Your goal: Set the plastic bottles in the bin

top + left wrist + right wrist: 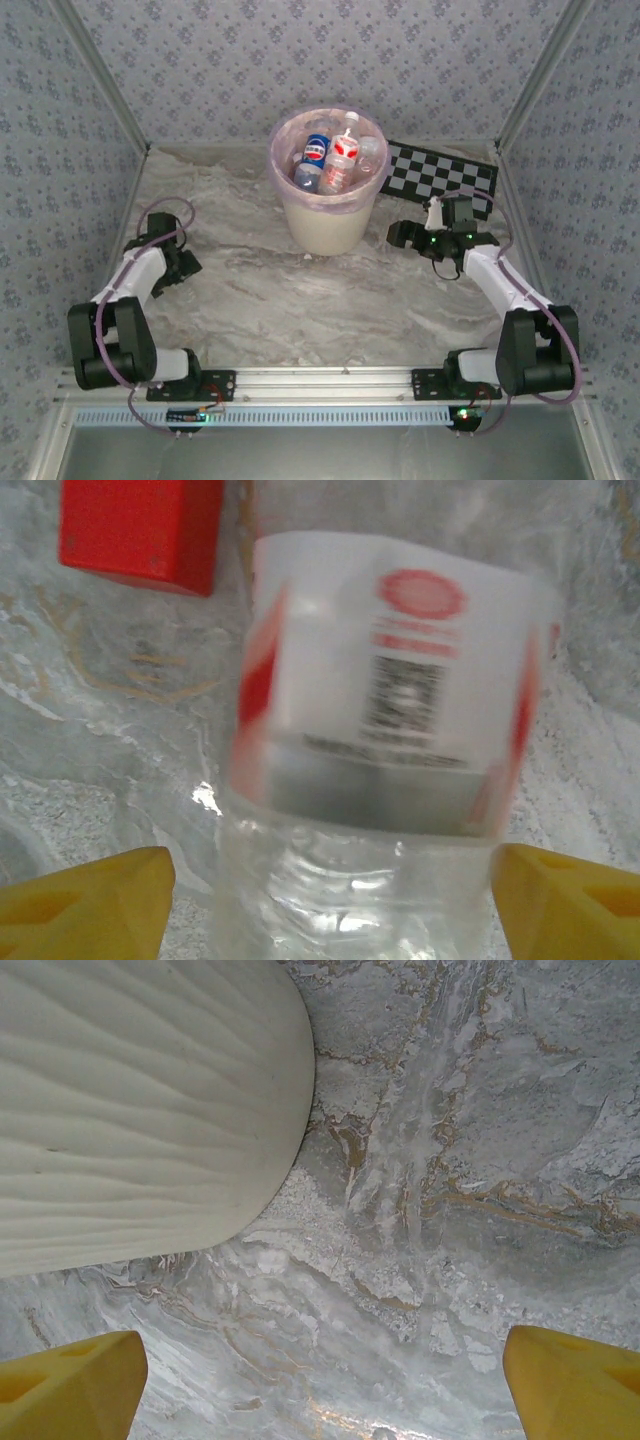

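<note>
Left wrist: open left gripper (330, 905) straddling, not yet squeezing, clear plastic bottle with red-and-white label (385, 730), 9 o'clock on marbled table (260, 290). Close squarely on its clear body, then carry to round cream-white lined bin (325, 225) at 12 o'clock. Right gripper (325, 1380) open, empty.

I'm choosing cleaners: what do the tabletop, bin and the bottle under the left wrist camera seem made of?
Tabletop: stone-look surface, grey-white with tan veins, matte; possibly printed. Bin: likely cream plastic, matte, faintly rippled wall. Bottle: clear glossy plastic, see-through with highlights; white-and-red label.
</note>
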Controlling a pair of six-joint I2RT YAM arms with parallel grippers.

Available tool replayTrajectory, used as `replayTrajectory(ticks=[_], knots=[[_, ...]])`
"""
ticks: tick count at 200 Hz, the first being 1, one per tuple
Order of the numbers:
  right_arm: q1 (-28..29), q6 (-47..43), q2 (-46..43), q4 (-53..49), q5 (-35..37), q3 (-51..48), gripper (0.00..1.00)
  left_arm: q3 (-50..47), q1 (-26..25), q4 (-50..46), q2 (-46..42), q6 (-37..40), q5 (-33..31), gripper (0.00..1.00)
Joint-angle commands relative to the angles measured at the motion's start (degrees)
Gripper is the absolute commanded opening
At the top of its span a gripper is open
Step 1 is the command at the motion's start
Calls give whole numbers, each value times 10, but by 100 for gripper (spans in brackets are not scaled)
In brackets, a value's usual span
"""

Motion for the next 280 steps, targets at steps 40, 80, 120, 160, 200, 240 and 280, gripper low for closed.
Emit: replayTrajectory(ticks=[40, 80, 120, 160, 200, 240, 280], knots=[[-4, -26, -20, -55, 2, 59, 94, 16, -29, -15, -14, 1, -13, 58], [-19, -40, -73, -101, 22, 109, 93, 67, -69, -28, -71, 11, 100, 56], [-24, -75, -95, -142, -96, 210, 93, 84, -123, 102, -118, 6, 349, 51], [49, -9, -70, -173, -166, 335, 94, 131, -239, 84, -160, 95, 394, 49], [208, 23, -32, -143, -75, 398, 96, 119, -315, 93, -192, 136, 373, 50], [307, 24, 24, -152, 40, 437, 96, 119, -322, 69, -248, 148, 282, 51], [346, 28, 69, -105, 47, 460, 96, 114, -322, 54, -323, 154, 196, 48]])
